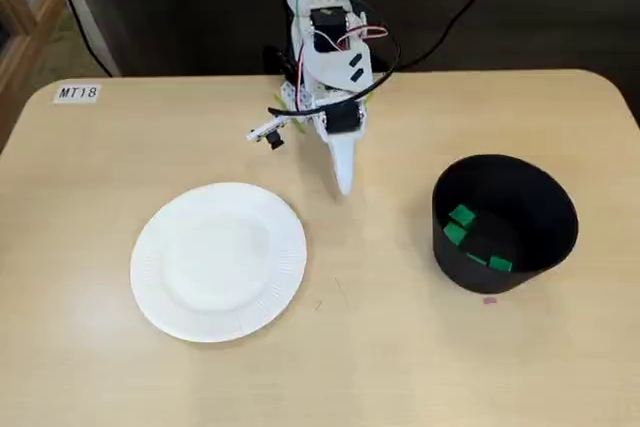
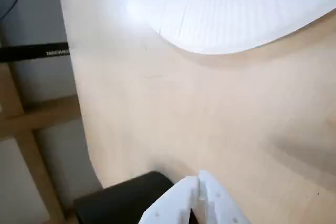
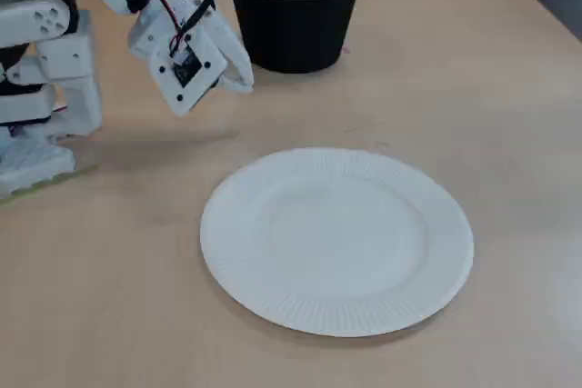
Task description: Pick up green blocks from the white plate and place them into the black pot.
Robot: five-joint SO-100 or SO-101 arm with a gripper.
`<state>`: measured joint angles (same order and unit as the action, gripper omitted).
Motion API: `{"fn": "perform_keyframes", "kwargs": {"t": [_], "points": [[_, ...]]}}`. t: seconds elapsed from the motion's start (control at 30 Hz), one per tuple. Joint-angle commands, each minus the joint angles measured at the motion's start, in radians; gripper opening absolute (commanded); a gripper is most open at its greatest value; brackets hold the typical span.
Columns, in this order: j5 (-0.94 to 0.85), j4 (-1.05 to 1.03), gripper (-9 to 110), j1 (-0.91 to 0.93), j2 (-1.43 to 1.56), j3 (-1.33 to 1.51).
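Tool (image 1: 343, 185), tips together and empty, hangs over table (image 1: 380, 357) between white plate (image 1: 218, 262) and black pot (image 1: 530, 192).

In a fixed view, a white label (image 1: 78, 93) on the counter's (image 1: 400, 367) far-left corner read "MT18".

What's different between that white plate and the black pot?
The plate is white, flat and shallow; the pot is black, tall-walled and deep. The plate lies bare, while the pot holds green blocks. Both are round and sit on the table, apart from each other.
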<state>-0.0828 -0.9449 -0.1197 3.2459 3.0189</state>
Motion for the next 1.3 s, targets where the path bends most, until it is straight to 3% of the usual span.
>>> {"fn": "perform_keyframes", "kwargs": {"t": [0.0,1.27], "points": [[0.008,0.006,-2,0.009,0.006,-0.005],[-0.002,0.009,-2,0.003,0.006,-0.003]]}}
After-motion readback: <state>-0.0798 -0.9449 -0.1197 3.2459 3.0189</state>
